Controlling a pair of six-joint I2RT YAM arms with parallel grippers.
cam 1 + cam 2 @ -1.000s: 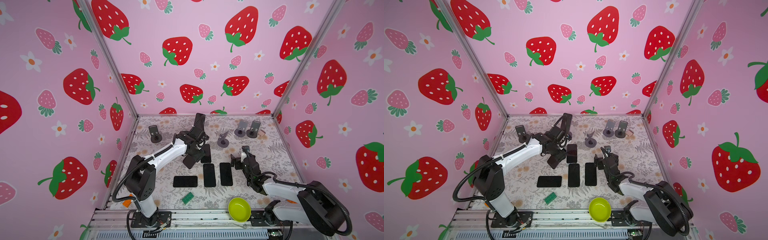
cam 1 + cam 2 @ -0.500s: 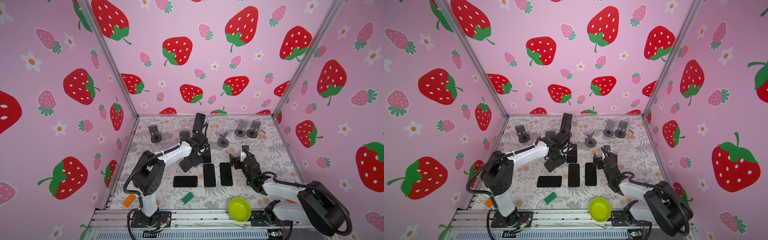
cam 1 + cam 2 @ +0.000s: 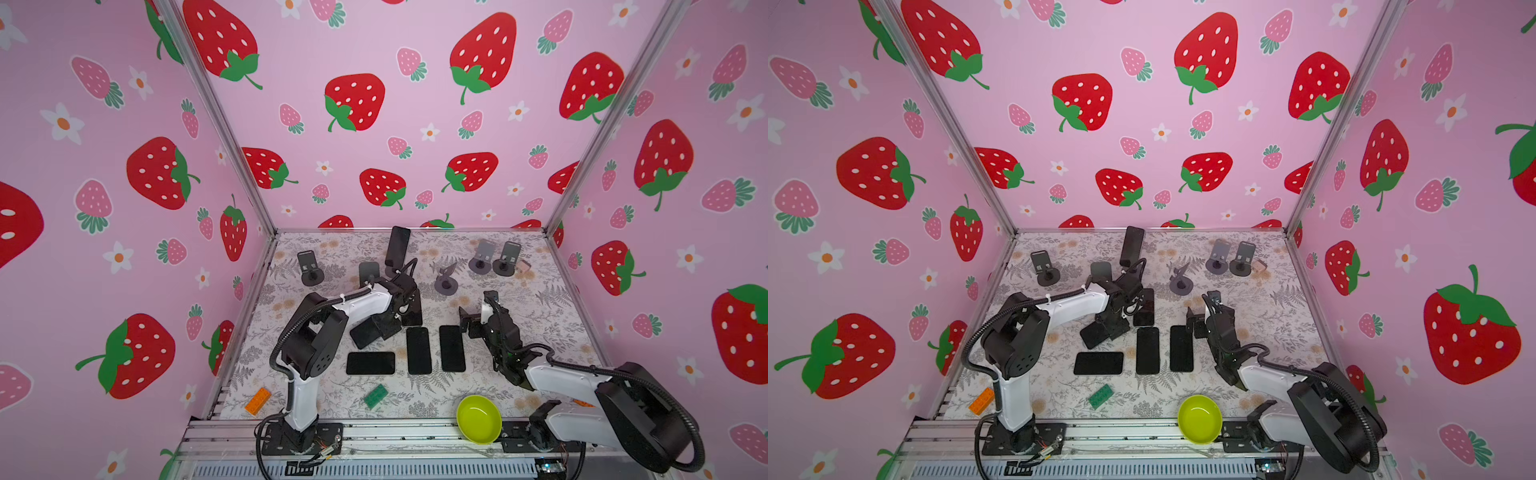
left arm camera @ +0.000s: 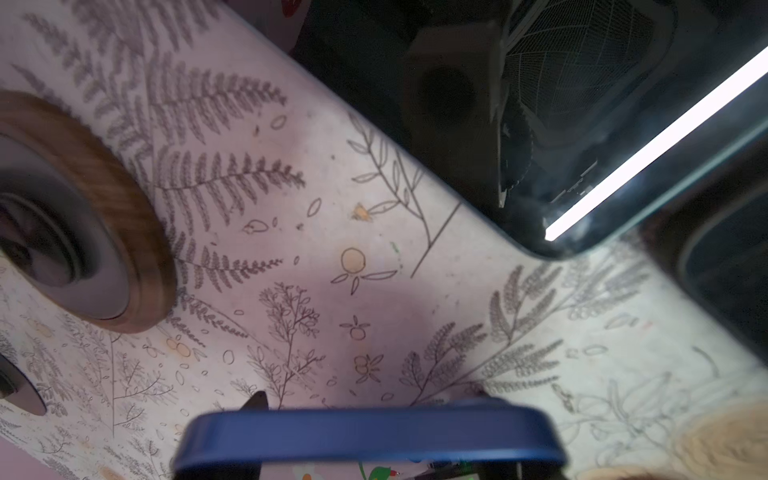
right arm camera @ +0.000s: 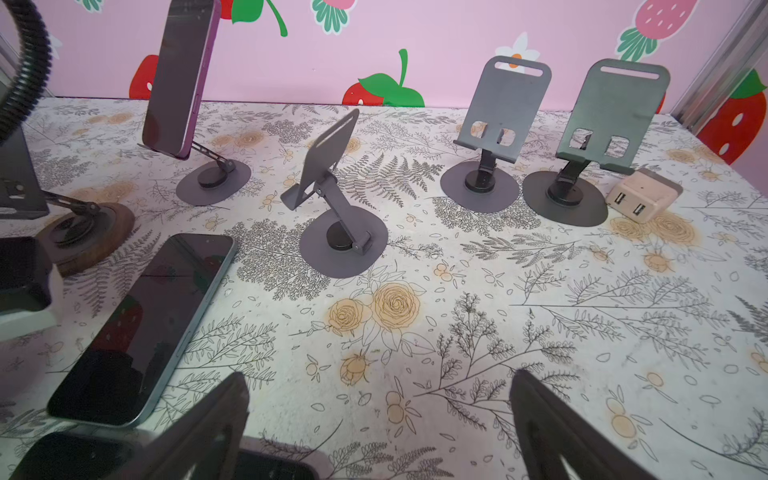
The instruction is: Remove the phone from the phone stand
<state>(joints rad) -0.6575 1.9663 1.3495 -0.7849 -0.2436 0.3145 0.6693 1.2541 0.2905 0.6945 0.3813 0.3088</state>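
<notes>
My left gripper point(image 3: 388, 322) is shut on a blue phone point(image 4: 370, 432), gripping its edges. In both top views that phone point(image 3: 365, 336) hangs tilted, low over the table. Behind it stands its phone stand point(image 3: 368, 271) on a wooden base point(image 4: 104, 216), with nothing on it. A purple phone point(image 5: 178, 75) leans upright on another stand point(image 5: 214, 180) at the back. My right gripper point(image 5: 378, 415) is open with nothing between its fingers point(image 5: 208, 428), low over the table to the right of the flat phones point(image 3: 473, 316).
Several dark phones lie flat mid-table, one point(image 3: 412, 309) just right of my left gripper and others nearer the front point(image 3: 370, 363) point(image 3: 419, 351) point(image 3: 452, 348). Bare stands point(image 3: 309, 266) point(image 3: 446, 280) point(image 3: 482, 257) point(image 3: 505, 257) stand along the back, beside a white charger point(image 5: 642, 195). A green bowl point(image 3: 478, 419) and bricks point(image 3: 375, 395) point(image 3: 257, 401) lie in front.
My left arm has folded back, bringing the held phone away from the stand, toward the front and lower over the table. The right arm has stayed still.
</notes>
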